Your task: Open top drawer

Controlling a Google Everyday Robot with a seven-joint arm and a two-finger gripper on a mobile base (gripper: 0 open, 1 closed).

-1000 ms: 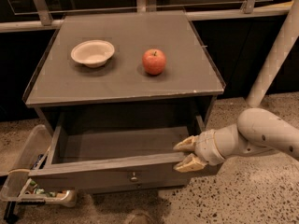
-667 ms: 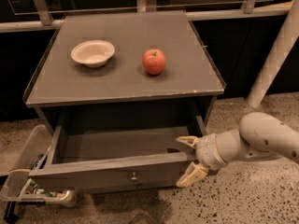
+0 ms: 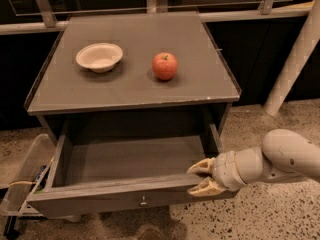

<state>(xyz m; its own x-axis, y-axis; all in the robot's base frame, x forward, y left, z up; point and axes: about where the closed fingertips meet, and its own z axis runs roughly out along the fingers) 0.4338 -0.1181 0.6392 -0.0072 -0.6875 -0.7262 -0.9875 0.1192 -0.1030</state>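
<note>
The top drawer (image 3: 125, 161) of the grey cabinet stands pulled well out, showing its shallow, empty grey interior. Its front panel has a small round brass knob (image 3: 143, 202) at centre. My gripper (image 3: 199, 178) is at the right end of the drawer's front panel. One finger lies over the panel's top edge on the inside and the other against its outer face, so the fingers pinch the panel. My pale arm (image 3: 285, 159) reaches in from the right.
On the cabinet top (image 3: 200, 91) sit a white bowl (image 3: 99, 57) at the left and a red apple (image 3: 165, 66) near the middle. A clear plastic bin (image 3: 22, 176) stands on the floor at the left. A white post (image 3: 295, 59) leans at the right.
The fingers spread wide about 0.7 s ago and have now closed in again on the drawer's front panel, slightly lower than before. The drawer has stayed pulled out.
</note>
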